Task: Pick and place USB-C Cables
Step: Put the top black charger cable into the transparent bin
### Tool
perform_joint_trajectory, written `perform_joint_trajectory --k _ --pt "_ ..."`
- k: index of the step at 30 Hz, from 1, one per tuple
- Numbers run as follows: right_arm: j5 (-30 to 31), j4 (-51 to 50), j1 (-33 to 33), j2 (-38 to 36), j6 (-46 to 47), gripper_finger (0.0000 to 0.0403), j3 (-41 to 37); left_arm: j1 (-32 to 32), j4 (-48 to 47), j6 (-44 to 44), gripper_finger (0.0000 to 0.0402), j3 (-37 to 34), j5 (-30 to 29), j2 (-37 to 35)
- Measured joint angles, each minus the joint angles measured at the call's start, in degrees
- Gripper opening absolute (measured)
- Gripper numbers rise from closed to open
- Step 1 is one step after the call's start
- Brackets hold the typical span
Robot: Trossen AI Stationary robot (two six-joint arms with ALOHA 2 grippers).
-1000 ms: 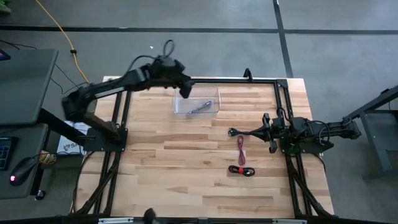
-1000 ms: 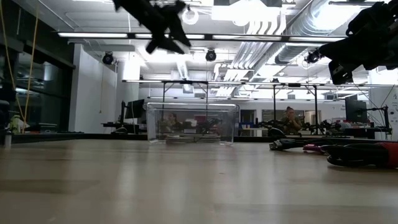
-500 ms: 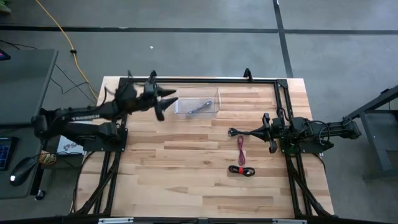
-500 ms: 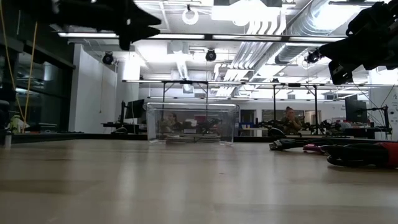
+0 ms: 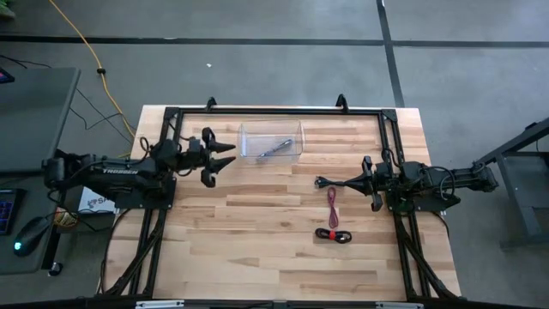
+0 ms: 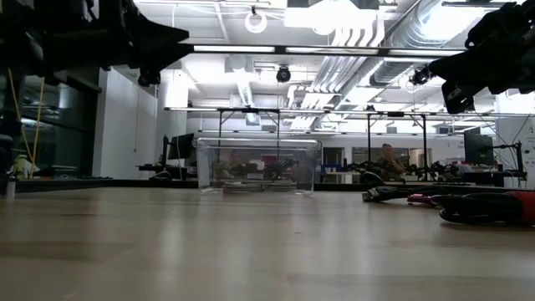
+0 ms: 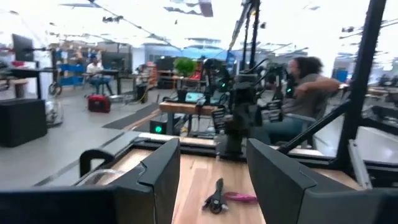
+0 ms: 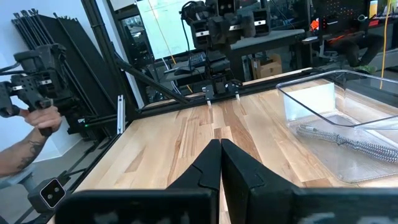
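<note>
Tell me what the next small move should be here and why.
Probably the right gripper should open and go for a cable, while the left gripper, open and empty beside the clear bin, stays where it is. The silver cable already lies in the bin, while the pink one and the red-and-black cable lie on the table. The right gripper waits shut near them.

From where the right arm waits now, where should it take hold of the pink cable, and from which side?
Probably at its middle, from straight above. The pink cable lies flat on the table as a narrow, straight bundle running away from the table's front edge, so fingers set across its width should close on both sides. The right gripper, shut, sits just beyond its far end; the red and black cable lies clear of that spot.
</note>
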Motion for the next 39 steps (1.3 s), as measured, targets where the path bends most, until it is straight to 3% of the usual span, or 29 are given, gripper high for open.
perform_joint_trajectory --k 17,25,30,39 --pt "0.09 0.07 0.0 0.0 -0.02 0.0 0.0 -1.78 5.52 0.37 0.0165 0.0 0.14 0.0" --pt "7.75 9.06 -0.01 0.01 -2.75 0.0 0.0 -1.78 5.49 0.13 0.0165 0.0 0.12 0.0" --pt "8.27 16.66 -0.02 0.01 -4.14 0.0 -0.01 -1.76 5.26 0.29 0.0165 0.0 0.05 0.0" --pt "12.96 13.19 -0.02 1.35 -1.02 0.0007 -0.01 -1.76 5.21 0.42 0.0165 0.0 0.01 0.0"
